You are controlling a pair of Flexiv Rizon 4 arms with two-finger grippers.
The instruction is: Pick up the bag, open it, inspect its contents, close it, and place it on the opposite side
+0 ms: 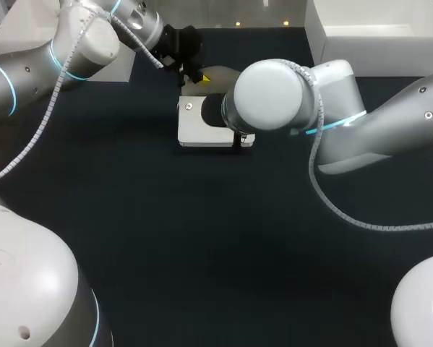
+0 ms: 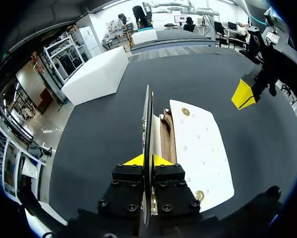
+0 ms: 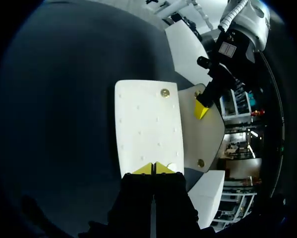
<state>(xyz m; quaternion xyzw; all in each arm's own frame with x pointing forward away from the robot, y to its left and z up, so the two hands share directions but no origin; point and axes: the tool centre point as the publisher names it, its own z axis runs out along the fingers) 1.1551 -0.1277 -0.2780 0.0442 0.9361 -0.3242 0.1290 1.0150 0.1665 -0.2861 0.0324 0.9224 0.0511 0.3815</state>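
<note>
Bag (image 1: 202,126) lies flat on the dark desk (image 1: 202,238), near the middle and toward the far edge; the right arm's big joint hides part of it from the head view. Left gripper (image 1: 194,72) sits just beyond the bag's far long edge. In the left wrist view its jaws (image 2: 147,161) are closed on the flap (image 2: 147,119), which stands on edge between the two yellow tips. The white body of the bag (image 2: 200,148) lies just beside the fingers, and a strip of brown lining (image 2: 165,139) shows at the open mouth. Right gripper (image 3: 153,168): jaws pressed together, tips over the near short end of the bag (image 3: 148,124); cannot tell whether they touch it. From the left wrist the same gripper (image 2: 243,94) appears off the bag's far corner, with nothing seen between its tips. Orientation: long axis runs left to right across the desk in the head view, and straight ahead of the fingers in both wrist views. The mouth faces the far side, where the flap (image 3: 210,134) is folded out toward the left gripper (image 3: 202,110). Gold studs sit on the body (image 3: 164,92) and on the flap (image 3: 201,162). Writing: a small label (image 3: 227,48) on the left arm's wrist is too small to read.
</note>
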